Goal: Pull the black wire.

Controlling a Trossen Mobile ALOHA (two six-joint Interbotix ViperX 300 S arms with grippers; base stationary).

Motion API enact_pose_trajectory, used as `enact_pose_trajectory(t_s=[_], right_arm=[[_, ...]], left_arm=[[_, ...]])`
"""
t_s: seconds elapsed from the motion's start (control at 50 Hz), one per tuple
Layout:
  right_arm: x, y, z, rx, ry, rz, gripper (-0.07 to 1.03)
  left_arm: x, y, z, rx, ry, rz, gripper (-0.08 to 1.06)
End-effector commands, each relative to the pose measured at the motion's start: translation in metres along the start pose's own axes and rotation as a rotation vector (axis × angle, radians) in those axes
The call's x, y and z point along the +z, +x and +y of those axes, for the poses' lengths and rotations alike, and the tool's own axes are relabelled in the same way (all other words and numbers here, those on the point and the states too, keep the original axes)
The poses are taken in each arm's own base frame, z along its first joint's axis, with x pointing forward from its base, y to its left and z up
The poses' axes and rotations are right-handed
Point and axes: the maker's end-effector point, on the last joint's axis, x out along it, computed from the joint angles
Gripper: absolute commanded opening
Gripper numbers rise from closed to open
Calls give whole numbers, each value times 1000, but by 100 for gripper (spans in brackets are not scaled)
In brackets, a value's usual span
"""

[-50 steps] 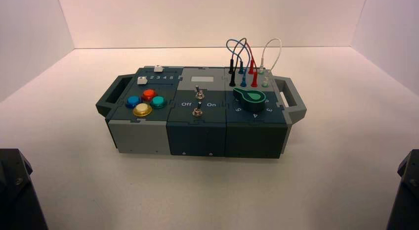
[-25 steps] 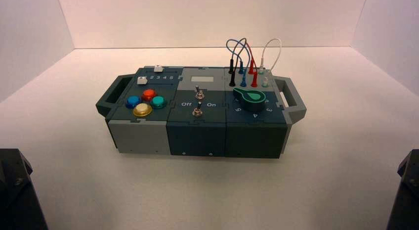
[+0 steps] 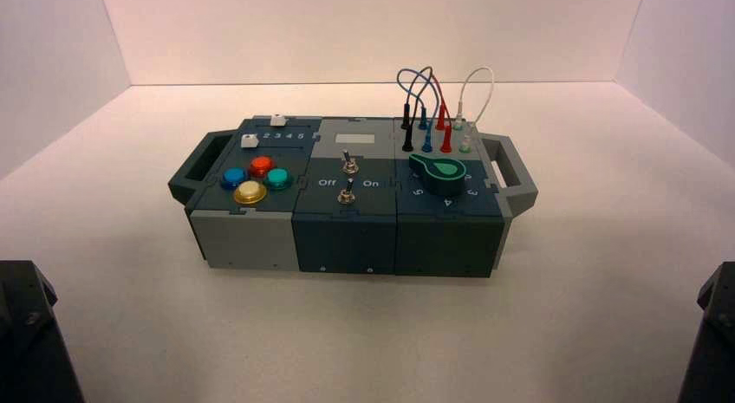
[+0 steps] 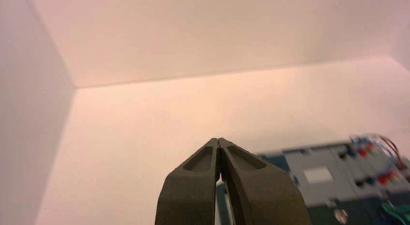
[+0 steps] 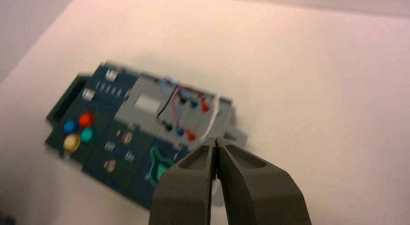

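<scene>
The black wire [image 3: 407, 98] loops up from two slim black plugs at the back right of the box [image 3: 347, 230]. One plug [image 3: 405, 115] stands behind the other [image 3: 407, 139]. It also shows in the right wrist view [image 5: 163, 110], left of the blue and red plugs. My right gripper [image 5: 215, 139] is shut and empty, high above the box and far from the wire. My left gripper [image 4: 219, 140] is shut and empty, off the box's left side. The arms' dark bodies sit at the lower corners of the high view.
Beside the black wire stand a blue-plugged wire [image 3: 425, 134], a red-plugged wire [image 3: 445, 130] and a white wire [image 3: 475, 87]. A green knob [image 3: 442, 172] sits in front of them. Two toggle switches [image 3: 347, 178] stand mid-box and coloured buttons [image 3: 254, 179] on the left. White walls enclose the table.
The box and its wires have not moved. A small dark shape has appeared at the top edge of the high view.
</scene>
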Motion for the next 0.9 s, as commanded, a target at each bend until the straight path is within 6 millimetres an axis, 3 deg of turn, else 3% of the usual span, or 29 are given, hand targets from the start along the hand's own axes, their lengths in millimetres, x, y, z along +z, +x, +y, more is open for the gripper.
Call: enact_pose_trajectory(t_s=[0.02, 0.2, 0.42, 0.5, 0.78, 0.9], right_arm=[[9, 4, 10, 26, -26, 24, -1], [-3, 18, 26, 64, -71, 118, 10], [-13, 29, 59, 144, -178, 200, 11], [-13, 34, 69, 161, -198, 226, 18], [-9, 53, 81, 167, -207, 287, 27], [-13, 63, 89, 174, -224, 325, 36]], left_arm=[[9, 3, -12, -44, 24, 7, -3], [0, 10, -26, -92, 51, 68, -3], [-13, 20, -44, -151, 92, 143, -3], [-16, 22, -50, -169, 107, 163, -3], [-27, 30, -68, -224, 147, 226, -3], [-28, 33, -70, -228, 152, 238, -3]])
